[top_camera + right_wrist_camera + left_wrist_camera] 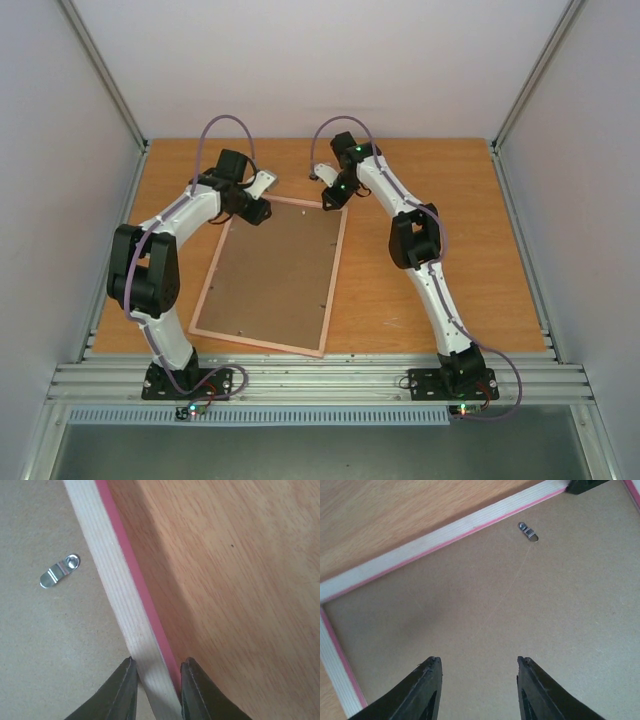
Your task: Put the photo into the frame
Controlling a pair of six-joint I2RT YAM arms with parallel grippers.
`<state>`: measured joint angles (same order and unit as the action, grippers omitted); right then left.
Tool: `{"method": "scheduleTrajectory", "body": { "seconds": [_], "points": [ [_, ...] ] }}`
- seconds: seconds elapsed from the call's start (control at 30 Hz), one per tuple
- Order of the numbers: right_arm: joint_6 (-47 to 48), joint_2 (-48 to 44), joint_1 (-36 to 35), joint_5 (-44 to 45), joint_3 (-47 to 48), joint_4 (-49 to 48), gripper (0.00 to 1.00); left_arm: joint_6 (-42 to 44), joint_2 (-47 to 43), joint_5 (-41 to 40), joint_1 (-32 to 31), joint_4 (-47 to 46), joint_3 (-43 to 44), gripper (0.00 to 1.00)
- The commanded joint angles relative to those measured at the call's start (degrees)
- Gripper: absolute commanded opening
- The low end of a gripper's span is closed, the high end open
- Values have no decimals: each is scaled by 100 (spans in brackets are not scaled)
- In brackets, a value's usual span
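The thin pink rectangular picture frame lies face down on the wooden desk, with a plain brown backing board inside it. The right pincer is clamped on the frame's far rail near the right corner. The left pincer stands half open over the board's far left corner, holding nothing.

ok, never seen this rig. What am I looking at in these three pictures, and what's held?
Two robot arms bolted to a wooden table. The top picture looks down from above and behind them; the other two come from cameras on each wrist. The frame lies face down, brown backing board in it, a metal clip showing. The left hand hovers open over the board, holding nothing. The right hand pinches the frame's rail near its far right corner. No photo is visible.
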<state>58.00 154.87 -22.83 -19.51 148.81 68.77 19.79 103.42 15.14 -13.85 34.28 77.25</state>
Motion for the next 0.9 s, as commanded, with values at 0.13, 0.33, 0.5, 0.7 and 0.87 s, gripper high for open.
{"method": "scheduleTrajectory", "body": {
  "seconds": [0.13,0.33,0.5,0.7,0.87],
  "points": [
    [-488,-73,605,338,-336,606,9,-160,-150,-245,139,30,370,47],
    [-1319,-1039,1008,259,-2226,-16,1,-164,-198,-303,180,26,496,59],
    [-2443,-2570,1044,656,-4800,-1573,1,-227,-166,-223,181,82,555,83],
    [-3665,-3687,840,-22,-6709,-2198,2,-111,91,461,175,457,817,86],
    [-4444,-4495,238,-1095,-7860,-2824,28,120,329,1065,57,759,887,76]
  ]
}}
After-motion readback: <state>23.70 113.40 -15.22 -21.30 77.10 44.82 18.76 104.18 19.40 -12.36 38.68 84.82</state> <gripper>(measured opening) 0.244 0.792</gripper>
